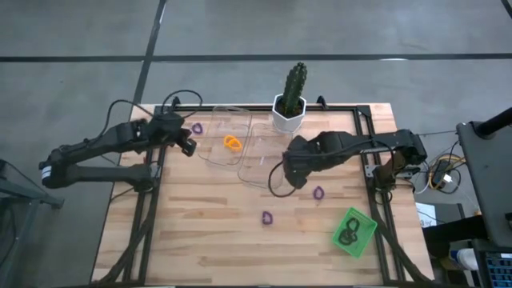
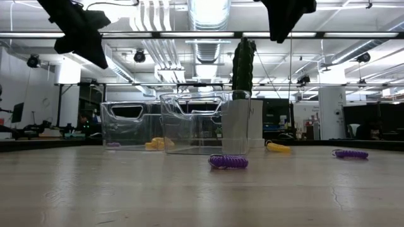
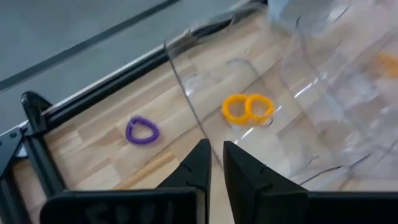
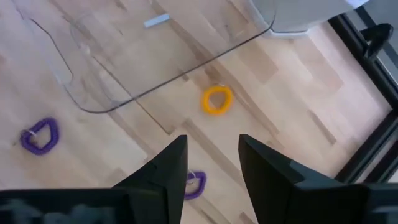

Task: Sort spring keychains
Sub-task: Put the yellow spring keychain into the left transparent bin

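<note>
My left gripper (image 1: 189, 147) (image 3: 216, 149) hovers just left of the left clear bin (image 1: 226, 136), open by a narrow gap and holding nothing. Two orange spring keychains (image 3: 247, 107) lie inside that bin. A purple one (image 3: 142, 131) (image 1: 197, 128) lies on the wood outside it. My right gripper (image 1: 290, 178) (image 4: 211, 146) hangs open above the table beside the second clear bin (image 1: 264, 158). Below it lie an orange keychain (image 4: 216, 99) and two purple ones (image 4: 38, 135) (image 4: 194, 185). Black keychains (image 1: 347, 234) sit in the green tray (image 1: 362, 222).
A potted cactus (image 1: 290, 104) in a white pot stands at the far edge, behind the bins. Black frame rails (image 1: 152, 184) run along the table's left, right and far sides. Bare wood (image 1: 208, 240) stretches across the near half. The green tray sits at the near right corner.
</note>
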You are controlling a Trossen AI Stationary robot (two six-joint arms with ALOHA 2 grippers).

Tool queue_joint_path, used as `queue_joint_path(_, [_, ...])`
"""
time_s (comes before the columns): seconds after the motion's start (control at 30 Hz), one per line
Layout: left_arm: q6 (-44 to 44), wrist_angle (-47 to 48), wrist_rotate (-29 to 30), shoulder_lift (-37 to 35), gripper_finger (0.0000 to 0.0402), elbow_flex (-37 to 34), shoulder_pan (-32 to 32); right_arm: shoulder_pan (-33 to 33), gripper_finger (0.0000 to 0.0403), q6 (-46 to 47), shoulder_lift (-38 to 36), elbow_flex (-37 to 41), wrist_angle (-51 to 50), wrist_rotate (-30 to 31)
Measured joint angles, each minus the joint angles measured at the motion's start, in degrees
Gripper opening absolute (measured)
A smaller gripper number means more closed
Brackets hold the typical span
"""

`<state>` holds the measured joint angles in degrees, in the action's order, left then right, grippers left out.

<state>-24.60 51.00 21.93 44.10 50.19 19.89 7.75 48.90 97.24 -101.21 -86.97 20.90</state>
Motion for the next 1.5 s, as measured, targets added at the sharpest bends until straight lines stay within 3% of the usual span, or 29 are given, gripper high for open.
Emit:
queue_joint_path(0.43, [0.56, -6.15, -4.60, -11.62, 0.0034, -7.38, -0.01, -2.26, 0.0115, -3.67, 0.75, 5.08, 0.80, -1.75])
queue_joint_path(0.63, [1.00, -12.26, -10.42, -18.94, 0.0034, -14.35, -0.01, -5.49, 0.0106, -3.56, 0.75, 11.57, 1.21, -8.87])
queue_joint_path(0.77, [1.63, -14.90, -14.13, -23.13, 0.0034, -17.97, -0.01, -7.39, 0.0101, -3.37, 0.75, 16.09, 2.86, -10.11])
queue_joint_path(0.93, [1.88, -15.78, -14.50, -27.70, 0.0034, -21.05, -0.01, -7.81, 0.0095, -1.09, 0.75, 19.46, 4.51, -3.28])
queue_joint_path(1.17, [1.99, -15.38, -14.60, -32.10, 0.0034, -23.57, -0.01, -8.05, 0.0094, -3.28, 0.75, 22.42, 8.08, -2.51])
queue_joint_path(1.5, [1.95, -15.45, -14.62, -33.18, 0.0034, -23.65, -0.01, -11.48, 0.0135, -10.77, 0.75, 30.59, 21.42, -10.68])
